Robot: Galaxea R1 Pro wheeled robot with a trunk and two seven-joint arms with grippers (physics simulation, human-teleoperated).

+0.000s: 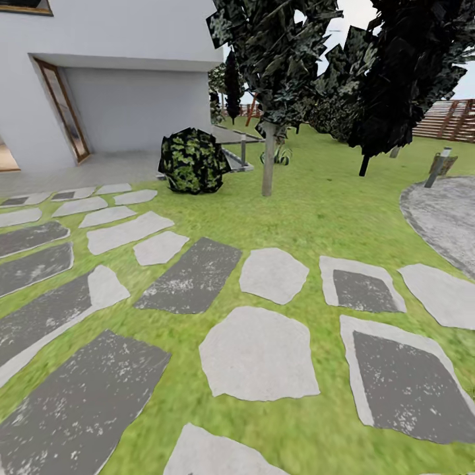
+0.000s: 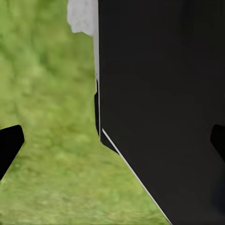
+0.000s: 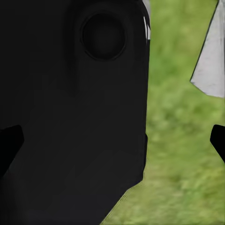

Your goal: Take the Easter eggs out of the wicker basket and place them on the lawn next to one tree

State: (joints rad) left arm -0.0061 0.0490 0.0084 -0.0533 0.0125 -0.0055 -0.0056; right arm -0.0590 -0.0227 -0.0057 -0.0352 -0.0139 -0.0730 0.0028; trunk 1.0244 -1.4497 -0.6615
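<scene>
Stepping stones (image 1: 258,356), grey and dark, lie right below your head camera, set into the lawn (image 1: 316,218). No eggs or basket in front of you at this moment. Your tree (image 1: 268,158), pale straight trunk with a mottled dark green crown, stands on the grass beyond the stones, near mid-frame. Just beside it, toward the house, sits a round leafy bush (image 1: 194,161). A black conifer (image 1: 396,72) stands off on the other side, and past it a curved grey patio (image 1: 442,218). White house wall (image 1: 119,72) with a wood-framed door (image 1: 63,109) closes the far left.

Left tool (image 2: 112,140): fingertips spread wide at the frame edges, nothing between them, grass and a dark robot panel behind. Right tool (image 3: 112,140): same, spread wide and empty, over grass.
</scene>
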